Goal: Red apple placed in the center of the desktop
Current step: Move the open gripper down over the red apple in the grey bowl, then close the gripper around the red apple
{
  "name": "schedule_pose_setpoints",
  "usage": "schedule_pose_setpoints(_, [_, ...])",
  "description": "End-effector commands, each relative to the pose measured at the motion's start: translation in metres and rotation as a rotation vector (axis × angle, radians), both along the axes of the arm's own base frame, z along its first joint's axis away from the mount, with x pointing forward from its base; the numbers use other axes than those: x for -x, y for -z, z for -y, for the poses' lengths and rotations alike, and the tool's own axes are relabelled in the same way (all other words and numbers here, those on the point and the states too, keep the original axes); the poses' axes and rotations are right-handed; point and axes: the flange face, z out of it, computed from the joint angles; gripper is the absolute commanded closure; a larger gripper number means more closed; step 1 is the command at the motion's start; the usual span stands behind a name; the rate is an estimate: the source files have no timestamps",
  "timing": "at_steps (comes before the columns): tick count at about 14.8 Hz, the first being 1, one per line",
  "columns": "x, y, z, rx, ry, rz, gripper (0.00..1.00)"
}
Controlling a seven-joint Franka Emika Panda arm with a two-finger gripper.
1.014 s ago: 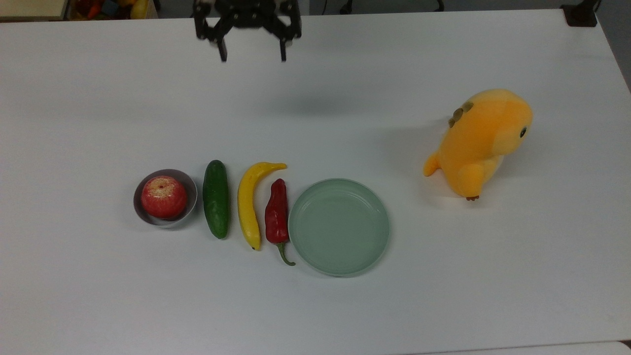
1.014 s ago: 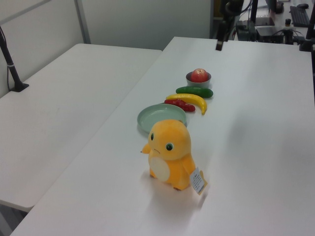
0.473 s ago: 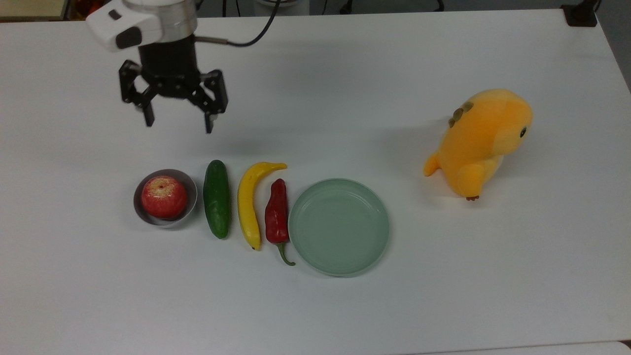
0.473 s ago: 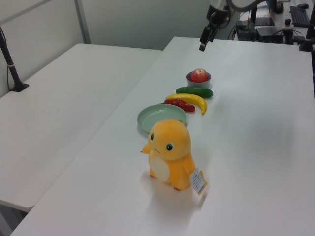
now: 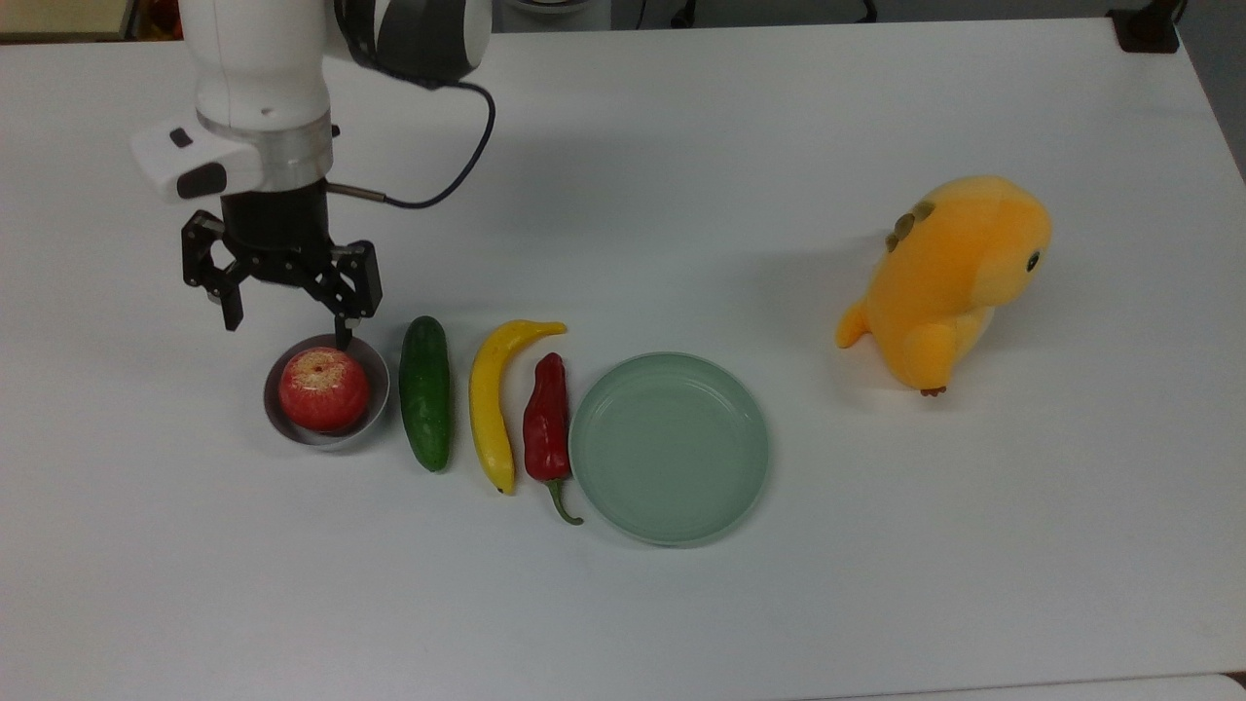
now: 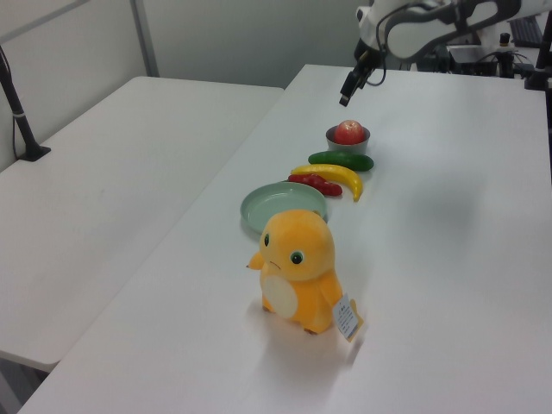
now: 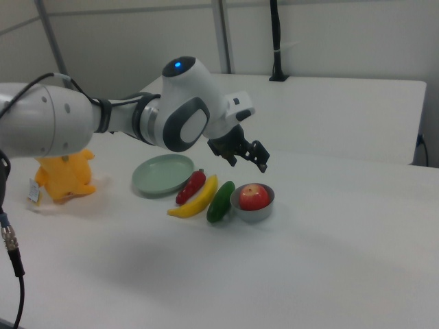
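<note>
White, matte and smooth: the desktop fills the top view, and its middle is bare, between the row of items at lower left and the orange plush toy at right.

My gripper hangs at the upper left of the top view, fingers spread wide with nothing between them. One fingertip lies over the far rim of the grey bowl in the top view; the left view shows the gripper well above the bowl, not touching.

Next in size: the pale green plate, empty, lower centre. Left of it in a row lie the red chili, the banana and the cucumber, close together.

The red apple sits in the grey bowl at the left end of that row, stem dimple up, with a pale speckled patch around it.

Handling, my judgement:
- Round, firm-looking, skin with a slight sheen. Probably slippery on the curve, and it could roll if released early.
- Weight: cannot tell from these views. It may be a light replica.
- Hold: fingers across the widest part, on opposite flanks, coming straight down.
- Bowl wall rises around the lower half, so the grip must land above the rim. The cucumber lies just beside the bowl, which crowds that side.
- Finger spread looks wider than the apple.
</note>
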Motion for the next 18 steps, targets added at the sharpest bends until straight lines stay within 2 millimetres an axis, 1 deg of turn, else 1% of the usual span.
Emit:
schedule_pose_setpoints(1, [-0.009, 0.014, 0.003, 0.043, -0.040, 0.010, 0.00])
schedule_pose_setpoints(4, [-0.012, 0.039, 0.001, 0.065, -0.054, -0.027, 0.00])
schedule_pose_setpoints(7, [-0.012, 0.049, 0.002, 0.099, -0.075, -0.038, 0.00])
schedule_pose_setpoints(8, [-0.013, 0.054, 0.002, 0.117, -0.086, -0.050, 0.00])
schedule_pose_setpoints(9, [-0.013, 0.064, 0.001, 0.129, -0.096, -0.067, 0.00])
schedule_pose_setpoints(11, [-0.013, 0.067, 0.001, 0.133, -0.099, -0.073, 0.00])
schedule_pose_setpoints(13, [-0.014, 0.079, 0.000, 0.140, -0.105, -0.090, 0.00])
schedule_pose_setpoints(16, [-0.014, 0.087, 0.000, 0.142, -0.106, -0.103, 0.00])
schedule_pose_setpoints(17, [-0.014, 0.089, -0.001, 0.143, -0.109, -0.106, 0.01])
schedule_pose_setpoints(18, [-0.014, 0.093, -0.001, 0.143, -0.109, -0.111, 0.09])
